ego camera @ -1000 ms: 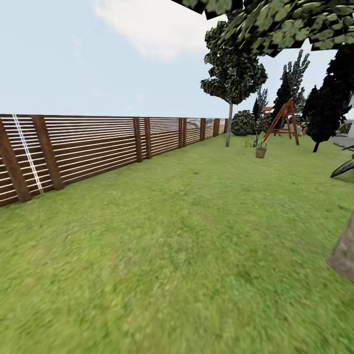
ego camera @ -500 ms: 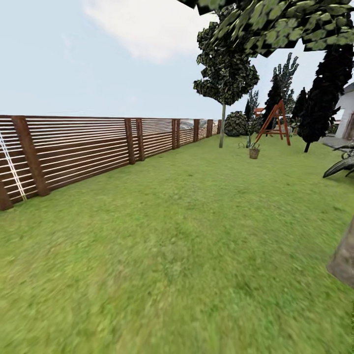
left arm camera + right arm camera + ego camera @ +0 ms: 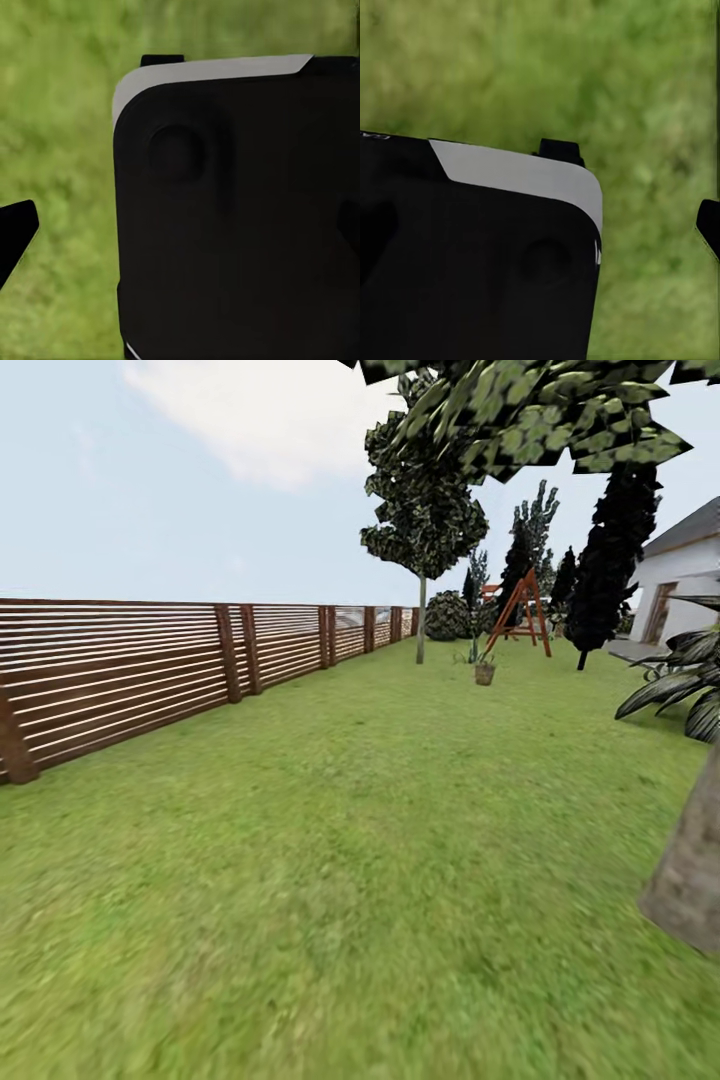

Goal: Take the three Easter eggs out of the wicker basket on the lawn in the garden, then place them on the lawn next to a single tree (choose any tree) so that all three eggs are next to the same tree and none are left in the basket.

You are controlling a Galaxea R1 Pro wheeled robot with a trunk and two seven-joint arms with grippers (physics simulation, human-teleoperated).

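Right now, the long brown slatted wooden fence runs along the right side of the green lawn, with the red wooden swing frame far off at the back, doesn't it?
Not quite. In the head view the brown slatted wooden fence runs along the left side of the green lawn, not the right. The red wooden swing frame does stand far off at the back.

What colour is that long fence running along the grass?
Brown: the fence has dark brown posts and horizontal brown slats with light gaps between them. It shows best in the head view.
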